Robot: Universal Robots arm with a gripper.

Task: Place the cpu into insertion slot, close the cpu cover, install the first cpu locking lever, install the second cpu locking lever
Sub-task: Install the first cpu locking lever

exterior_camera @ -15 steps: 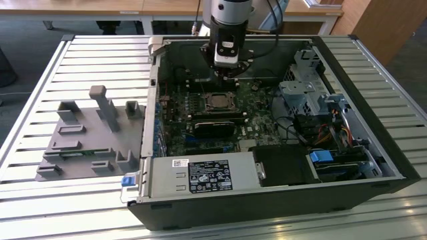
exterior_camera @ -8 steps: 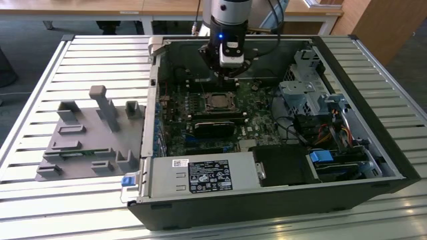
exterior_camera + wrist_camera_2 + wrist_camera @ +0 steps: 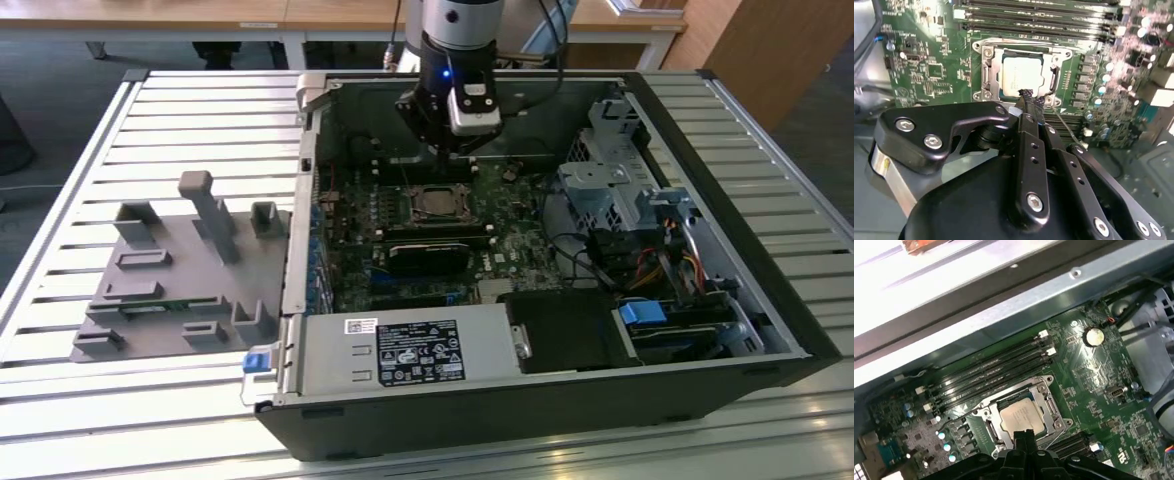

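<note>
The cpu (image 3: 1024,75) lies flat in its socket on the green motherboard, silver top showing, also seen as the cpu (image 3: 434,203) and the cpu (image 3: 1021,417). The cpu cover (image 3: 988,75) is a silvery frame lying down around it, and the same cpu cover (image 3: 1048,401) shows in the first wrist view. My gripper (image 3: 1026,95) hangs just above the socket's edge with its black fingers pressed together, nothing visible between them. It appears too as the gripper (image 3: 457,165) and the gripper (image 3: 1023,435). A thin wire lever (image 3: 1066,127) slants up beside the socket; another lever (image 3: 956,416) sticks out on the opposite side.
The open black computer case (image 3: 787,330) lies on a slatted metal table. Memory slots (image 3: 989,372), a long black card (image 3: 427,250), a drive cage with cables (image 3: 627,200) and a power supply (image 3: 407,355) surround the socket. A grey fixture (image 3: 174,270) stands at the exterior view's left.
</note>
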